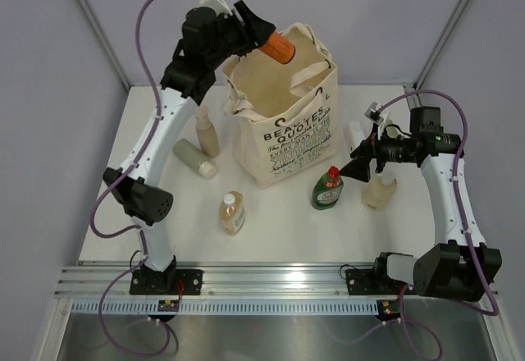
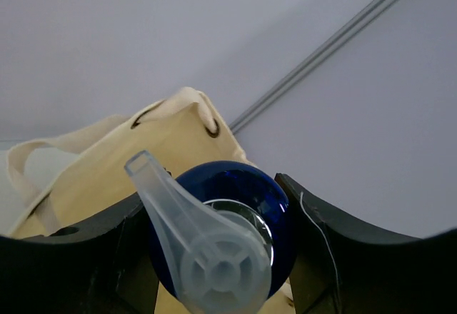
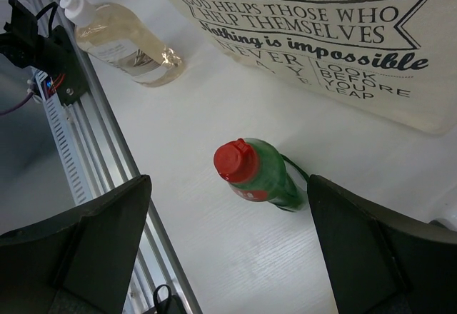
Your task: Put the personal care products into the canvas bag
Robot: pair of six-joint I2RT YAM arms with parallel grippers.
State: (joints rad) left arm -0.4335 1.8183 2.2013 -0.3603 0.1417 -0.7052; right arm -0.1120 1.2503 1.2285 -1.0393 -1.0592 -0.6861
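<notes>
Bottle [image 1: 280,47] clamped in left gripper [image 1: 262,37] over bag [image 1: 295,131] mouth: I'd centre, lower, then release; right gripper [image 1: 362,157] wide open.

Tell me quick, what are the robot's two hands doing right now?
Left gripper: shut on the orange bottle.
Right gripper: open, holding nothing.

A white worktop [image 1: 271,230] with a faint wood grain fills the middle of the scene. Behind it and to both sides stand plain, pale grey-lilac walls [image 1: 369,16], softly and evenly lit. Slim aluminium posts [image 1: 92,25] rise at the worktop's far corners. Along its near edge runs a slotted aluminium rail [image 1: 271,277], with a dull metal sheet [image 1: 271,336] in front of the rail.
</notes>
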